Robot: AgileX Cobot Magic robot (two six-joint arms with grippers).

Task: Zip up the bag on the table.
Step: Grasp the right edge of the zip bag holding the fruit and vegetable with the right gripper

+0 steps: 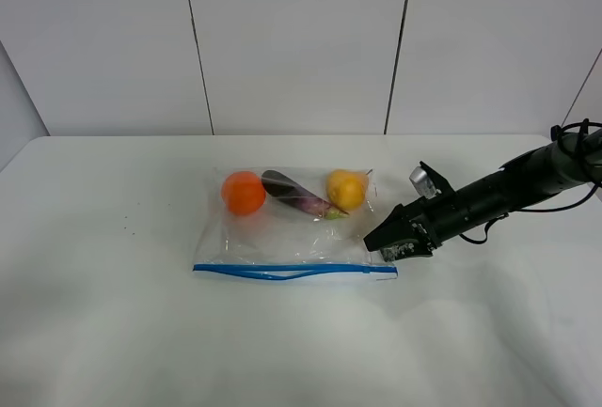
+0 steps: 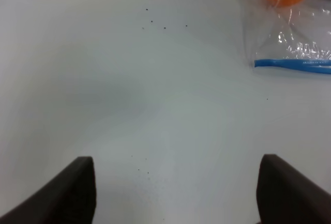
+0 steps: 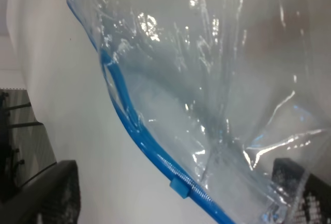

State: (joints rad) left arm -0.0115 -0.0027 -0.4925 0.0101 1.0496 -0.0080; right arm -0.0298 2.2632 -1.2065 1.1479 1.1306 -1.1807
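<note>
The bag (image 1: 293,228) lies mid table (image 1: 103,322), right jaws open and empty around its slider (image 3: 179,187), left jaws wide over bare table; pinching loose film instead could drag the bag.

Saw bag (image 1: 293,228) lying flat near centre of white table (image 1: 113,313): clear, crinkly plastic. Noted blue zipper strip (image 1: 292,272) along its 6 o'clock edge, tracks parted mid-run, slider (image 3: 179,187) on strip. Inside, spotted orange (image 1: 244,193) at 10 o'clock, purple eggplant (image 1: 299,195) at 12, yellow pear (image 1: 346,189) at 2.
</note>
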